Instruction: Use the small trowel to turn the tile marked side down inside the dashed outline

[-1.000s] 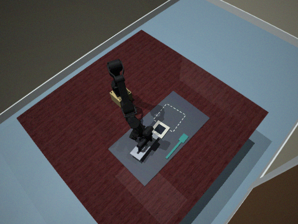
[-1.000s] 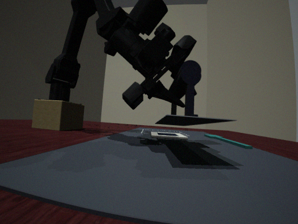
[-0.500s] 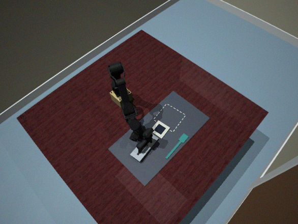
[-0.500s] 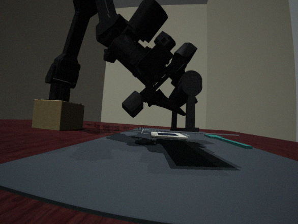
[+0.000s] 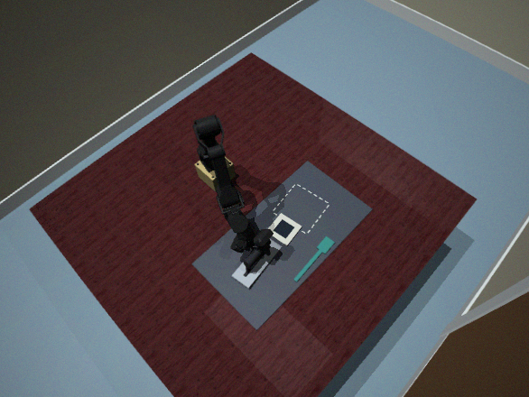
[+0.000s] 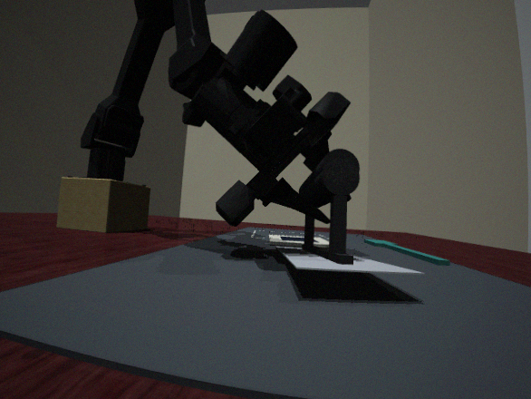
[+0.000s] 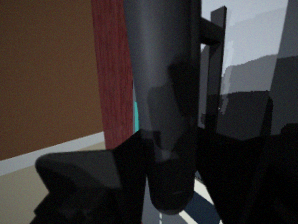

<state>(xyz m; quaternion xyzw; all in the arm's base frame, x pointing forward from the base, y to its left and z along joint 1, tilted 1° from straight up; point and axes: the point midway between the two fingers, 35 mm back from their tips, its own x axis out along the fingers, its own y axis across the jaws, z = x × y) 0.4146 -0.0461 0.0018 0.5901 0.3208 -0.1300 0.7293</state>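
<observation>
My gripper [image 5: 256, 256] [image 6: 317, 190] [image 7: 164, 128] is shut on the dark round handle of the trowel. The trowel [image 5: 245, 276] [image 6: 381, 266] [image 7: 165, 75] has a flat pale grey blade below the handle on two posts. The blade is nearly level, a little above the mat, its shadow beneath. Its far end is close to the tile's near side; whether they touch is unclear. The tile [image 5: 284, 229] [image 6: 299, 238] [image 7: 204, 204] lies flat, dark square with white border up, mostly outside the dashed outline [image 5: 296, 184], at its near-left corner.
The grey mat [image 5: 258, 313] [image 6: 181, 317] lies on the dark red table [image 5: 135, 271]. A teal flat-ended tool [image 5: 309, 265] [image 6: 419, 255] [image 7: 136, 117] lies along the mat's right side. The arm's tan base block [image 5: 205, 174] [image 6: 86, 204] stands left of the mat.
</observation>
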